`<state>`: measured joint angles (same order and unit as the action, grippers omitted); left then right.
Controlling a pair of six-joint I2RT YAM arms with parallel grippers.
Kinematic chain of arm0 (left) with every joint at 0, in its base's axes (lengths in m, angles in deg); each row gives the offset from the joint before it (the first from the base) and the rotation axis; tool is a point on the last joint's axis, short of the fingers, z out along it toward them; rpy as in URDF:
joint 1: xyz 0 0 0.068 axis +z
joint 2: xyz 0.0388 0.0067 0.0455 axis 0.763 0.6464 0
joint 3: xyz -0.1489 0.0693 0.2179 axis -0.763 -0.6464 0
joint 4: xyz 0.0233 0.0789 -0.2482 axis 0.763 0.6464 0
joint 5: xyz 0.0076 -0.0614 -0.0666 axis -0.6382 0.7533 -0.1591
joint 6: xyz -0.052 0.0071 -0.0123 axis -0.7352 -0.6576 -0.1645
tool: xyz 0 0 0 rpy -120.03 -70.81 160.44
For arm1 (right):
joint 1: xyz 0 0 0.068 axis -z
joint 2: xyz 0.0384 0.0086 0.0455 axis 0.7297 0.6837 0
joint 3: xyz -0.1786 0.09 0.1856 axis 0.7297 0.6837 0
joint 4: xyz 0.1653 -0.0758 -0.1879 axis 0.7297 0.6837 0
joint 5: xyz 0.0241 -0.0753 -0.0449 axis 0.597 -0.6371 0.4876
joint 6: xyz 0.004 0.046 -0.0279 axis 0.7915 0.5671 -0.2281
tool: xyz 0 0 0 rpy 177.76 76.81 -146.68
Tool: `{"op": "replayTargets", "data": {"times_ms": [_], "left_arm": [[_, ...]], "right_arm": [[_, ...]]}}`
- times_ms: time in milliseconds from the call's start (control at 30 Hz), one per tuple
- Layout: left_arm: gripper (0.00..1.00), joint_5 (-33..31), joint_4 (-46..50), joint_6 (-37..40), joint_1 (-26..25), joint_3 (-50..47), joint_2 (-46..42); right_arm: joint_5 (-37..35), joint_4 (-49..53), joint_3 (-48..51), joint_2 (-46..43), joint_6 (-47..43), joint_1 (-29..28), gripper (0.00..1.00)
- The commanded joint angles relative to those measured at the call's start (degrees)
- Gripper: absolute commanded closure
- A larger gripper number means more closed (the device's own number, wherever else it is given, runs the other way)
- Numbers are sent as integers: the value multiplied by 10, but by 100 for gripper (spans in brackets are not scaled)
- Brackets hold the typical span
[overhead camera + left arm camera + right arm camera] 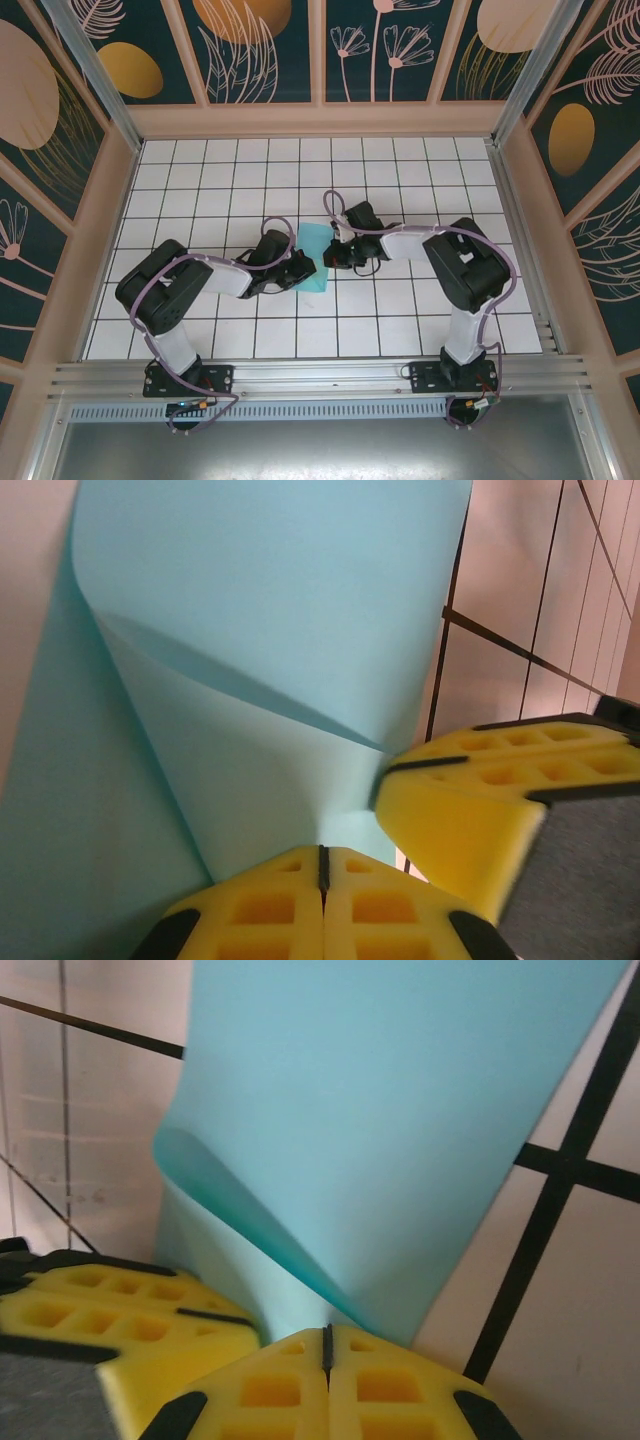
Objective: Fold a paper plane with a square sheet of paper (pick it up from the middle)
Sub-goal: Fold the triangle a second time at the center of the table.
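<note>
Found square sheet of paper at counter centre, one flap rolled over in soft curve, uncreased. Logged left end effector clamped shut on sheet's edge; right end effector likewise shut on it, just beside. Judged reason: pinching close together to hold flap over, aligned for crease. Expect spring-back on any slip. Early fold stage, by look of it.
</note>
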<state>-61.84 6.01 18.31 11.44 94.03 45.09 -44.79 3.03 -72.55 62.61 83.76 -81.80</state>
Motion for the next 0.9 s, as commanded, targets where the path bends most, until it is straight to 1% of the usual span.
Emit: {"op": "replayTargets", "data": {"times_ms": [0, 100, 167, 267, 400, 633, 867], "left_arm": [[94, -10, 34, -4, -1, -16, -6], [93, 1, 19, 6, -1, -11, -21], [90, -3, 31, 22, -1, 5, -45], [88, -18, 65, 42, 0, 37, -49], [89, -42, 105, 55, 6, 61, -30], [90, -57, 127, 62, 13, 73, 7], [91, -83, 141, 55, 20, 53, 12]], "right_arm": [[-17, 26, -25, 17, -20, -2, 98], [-38, 47, -29, 24, -39, -3, 98], [-51, 60, -28, 27, -52, -3, 98], [-65, 71, -26, 29, -69, -3, 99], [-75, 77, -30, 29, -82, -3, 99], [-75, 79, -37, 33, -92, -3, 99], [-87, 84, -33, 38, -105, -2, 100]]}}
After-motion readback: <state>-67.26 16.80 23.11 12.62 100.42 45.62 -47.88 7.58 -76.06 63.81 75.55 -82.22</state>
